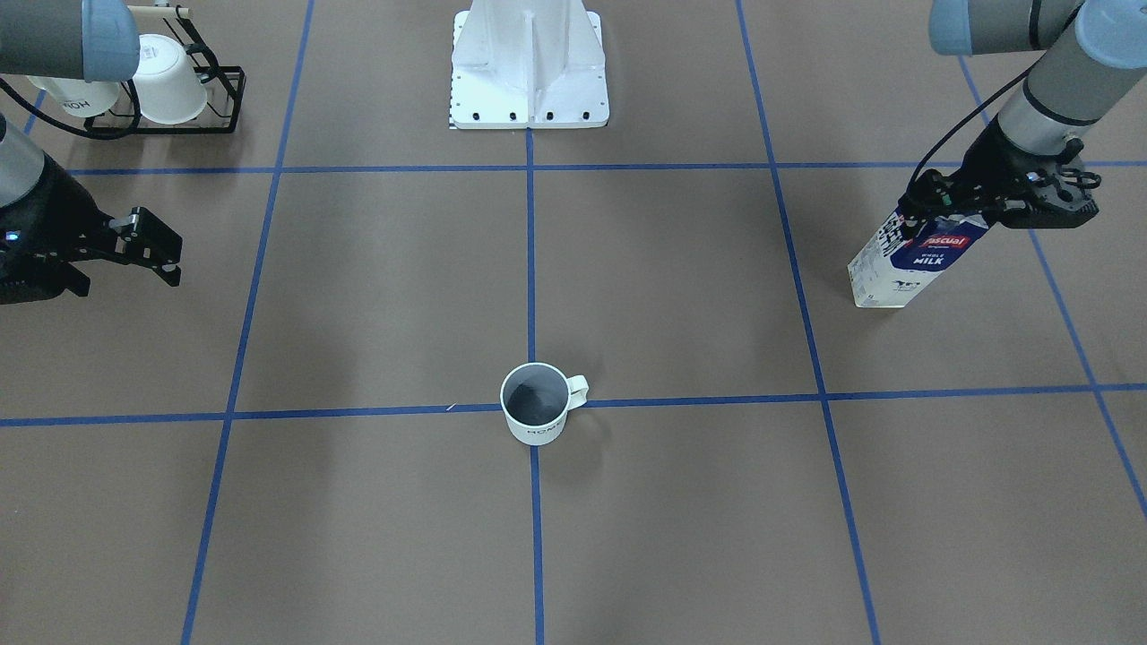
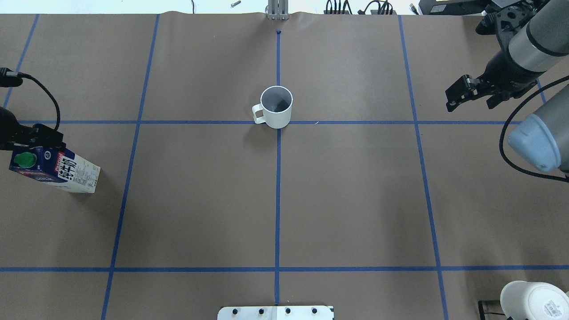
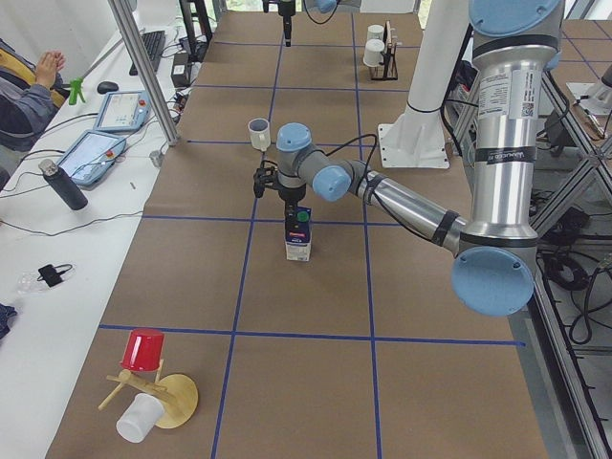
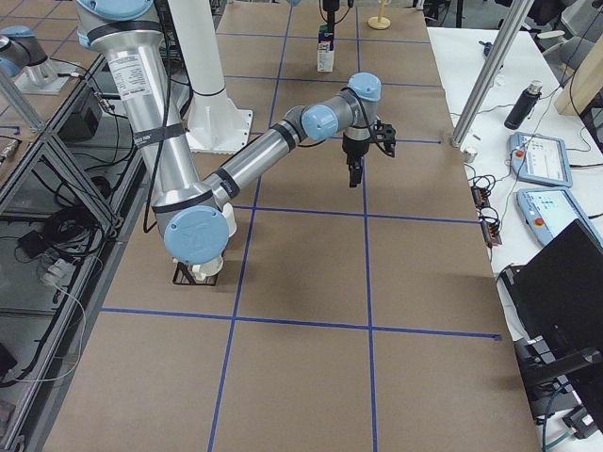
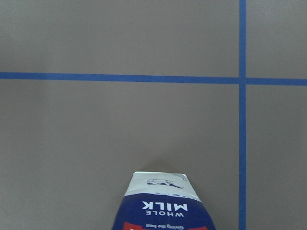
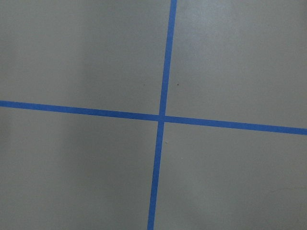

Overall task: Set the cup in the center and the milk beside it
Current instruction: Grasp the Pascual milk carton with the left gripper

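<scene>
The cup, a white mug with a dark inside, stands upright on the center tape crossing. It also shows in the overhead view, its handle towards my left side. The milk is upright at the far left of the table, also in the overhead view and the left wrist view. My left gripper is open around the carton's top. The carton touches the table. My right gripper is open and empty, far out on the right side.
A black wire rack with two white mugs stands beside the white robot base on my right. At the left table end, a red cup and a white cup hang on a wooden stand.
</scene>
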`<action>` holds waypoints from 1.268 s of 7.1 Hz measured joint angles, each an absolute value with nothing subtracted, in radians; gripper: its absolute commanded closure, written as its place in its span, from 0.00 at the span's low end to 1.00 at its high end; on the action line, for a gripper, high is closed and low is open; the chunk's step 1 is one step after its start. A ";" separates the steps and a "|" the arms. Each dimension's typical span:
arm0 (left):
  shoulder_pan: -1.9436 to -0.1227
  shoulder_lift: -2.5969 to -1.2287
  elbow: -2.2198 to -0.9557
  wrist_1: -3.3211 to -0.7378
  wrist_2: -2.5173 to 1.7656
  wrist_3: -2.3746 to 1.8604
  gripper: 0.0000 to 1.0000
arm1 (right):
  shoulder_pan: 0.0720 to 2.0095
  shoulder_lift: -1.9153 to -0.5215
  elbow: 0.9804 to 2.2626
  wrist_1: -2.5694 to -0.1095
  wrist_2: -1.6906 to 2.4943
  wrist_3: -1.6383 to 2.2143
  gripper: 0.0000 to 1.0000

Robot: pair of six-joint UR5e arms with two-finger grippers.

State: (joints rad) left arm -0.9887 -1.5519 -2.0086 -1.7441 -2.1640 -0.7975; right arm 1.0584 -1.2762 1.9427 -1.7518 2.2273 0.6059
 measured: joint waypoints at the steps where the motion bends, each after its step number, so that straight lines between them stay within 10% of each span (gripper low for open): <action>1: -0.979 -1.540 -2.009 -1.755 -2.163 -0.797 0.02 | 1.058 -1.278 1.945 -1.752 2.227 0.606 0.00; 3: -0.971 -1.519 -2.009 -1.775 -2.163 -0.797 0.11 | 1.058 -1.279 1.948 -1.753 2.227 0.606 0.00; 7: -0.970 -1.513 -2.012 -1.778 -2.162 -0.800 0.65 | 1.062 -1.281 1.950 -1.753 2.228 0.606 0.00; 9: -0.972 -1.529 -2.016 -1.772 -2.164 -0.806 0.65 | 1.089 -1.309 1.961 -1.755 2.231 0.605 0.00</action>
State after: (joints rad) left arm -0.9725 -1.5294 -2.0162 -1.7721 -2.1645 -0.8057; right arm 1.0887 -1.3085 1.9612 -1.7553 2.2311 0.6049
